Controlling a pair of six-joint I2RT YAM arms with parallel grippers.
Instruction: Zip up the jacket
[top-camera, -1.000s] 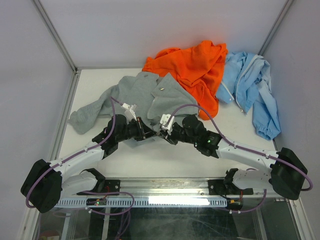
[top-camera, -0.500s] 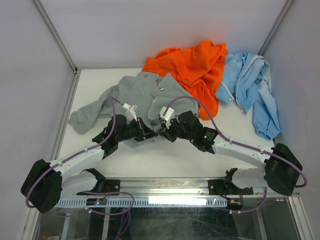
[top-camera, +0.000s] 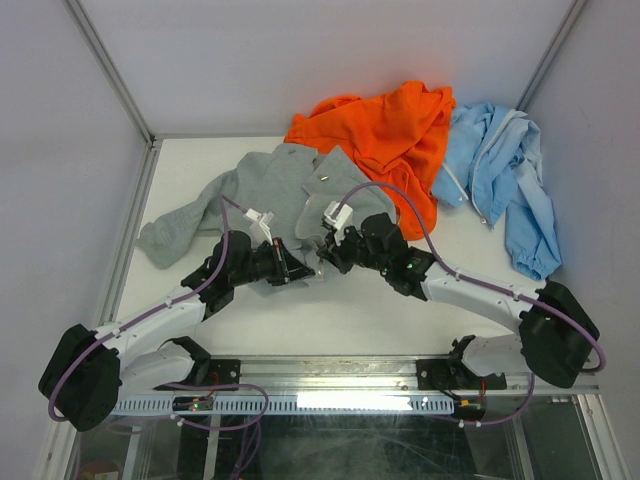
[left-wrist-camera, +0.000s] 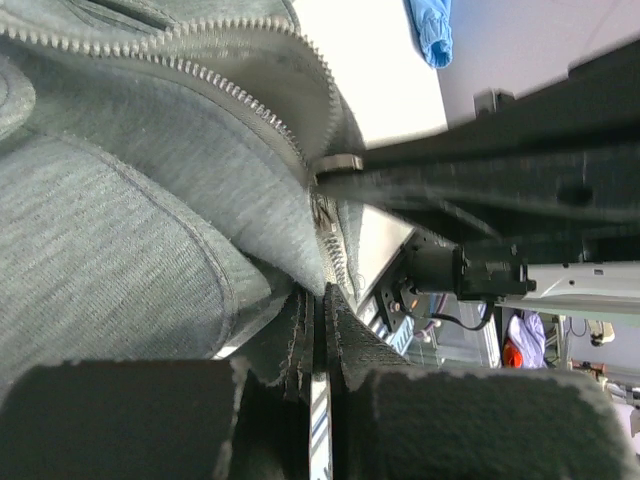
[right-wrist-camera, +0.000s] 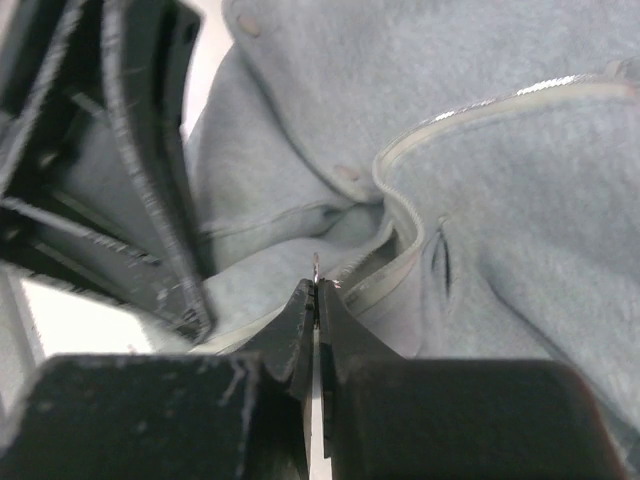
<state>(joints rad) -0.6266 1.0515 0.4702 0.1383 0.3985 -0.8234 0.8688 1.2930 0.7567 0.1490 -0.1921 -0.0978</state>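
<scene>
The light grey fleece jacket (top-camera: 275, 185) lies spread on the white table, hood towards the back. Its pale zipper (left-wrist-camera: 240, 95) runs open up the front; it also shows in the right wrist view (right-wrist-camera: 400, 205). My left gripper (top-camera: 297, 270) is shut on the jacket's bottom edge beside the zipper's lower end (left-wrist-camera: 320, 300). My right gripper (top-camera: 322, 257) is right next to it, shut on a thin metal zipper pull (right-wrist-camera: 316, 266) that sticks out of its fingertips (right-wrist-camera: 316, 287). The right gripper's dark fingers (left-wrist-camera: 450, 180) cross the left wrist view.
A bright orange garment (top-camera: 390, 135) lies at the back, overlapping the grey jacket's right side. A light blue jacket (top-camera: 505, 175) lies at the back right. Metal frame posts and walls close the table (top-camera: 330, 310) on the left, right and back.
My right arm has moved forward, carrying its gripper a little further up the jacket front. The left arm has barely moved.
</scene>
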